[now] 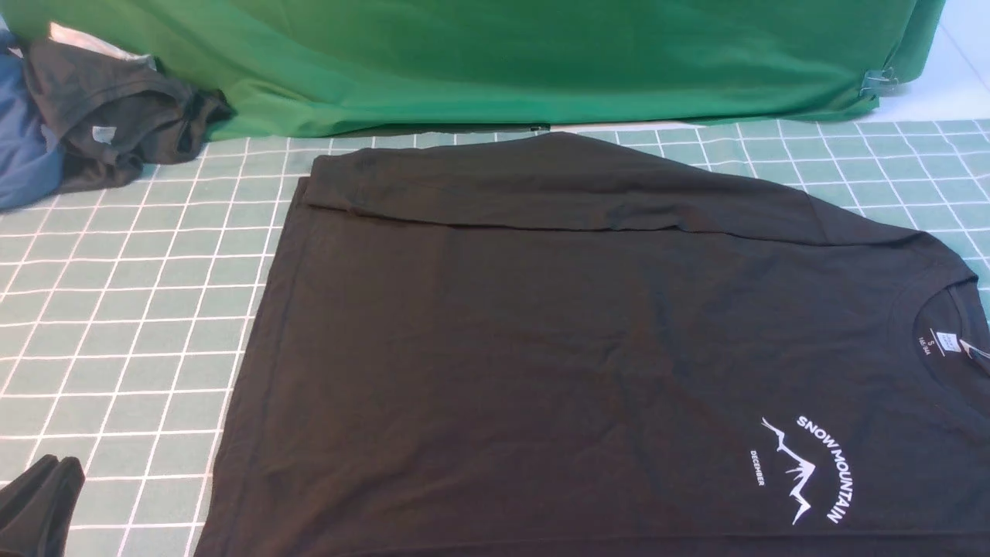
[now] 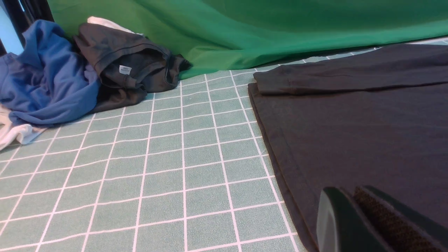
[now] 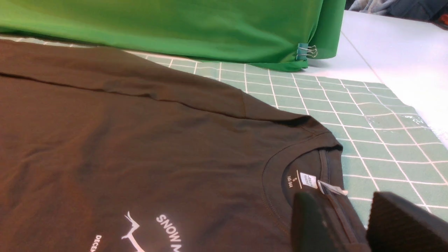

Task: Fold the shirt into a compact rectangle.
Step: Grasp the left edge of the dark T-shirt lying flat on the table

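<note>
The black shirt (image 1: pixel 541 348) lies flat on the green grid mat (image 1: pixel 131 325), hem to the left and neck to the right. Its far sleeve (image 1: pixel 503 193) is folded across the body. The white "SNOW MOUNTAIN" print (image 1: pixel 812 464) faces up, near the white neck label (image 3: pixel 308 180). My left gripper (image 2: pixel 346 190) is shut with nothing in it, hovering well above the mat near the shirt's hem; in the front view it shows at the bottom left corner (image 1: pixel 58 464). My right gripper (image 3: pixel 343 201) is open, its fingers well above the table near the collar. The front view does not show it.
A crumpled dark grey garment (image 1: pixel 116 108), a blue garment (image 1: pixel 23 147) and a white cloth (image 2: pixel 14 133) are piled at the far left. A green drape (image 1: pixel 503 62) hangs along the back, held by a binder clip (image 3: pixel 304 52). White tabletop (image 3: pixel 402 52) lies beyond the mat's right edge.
</note>
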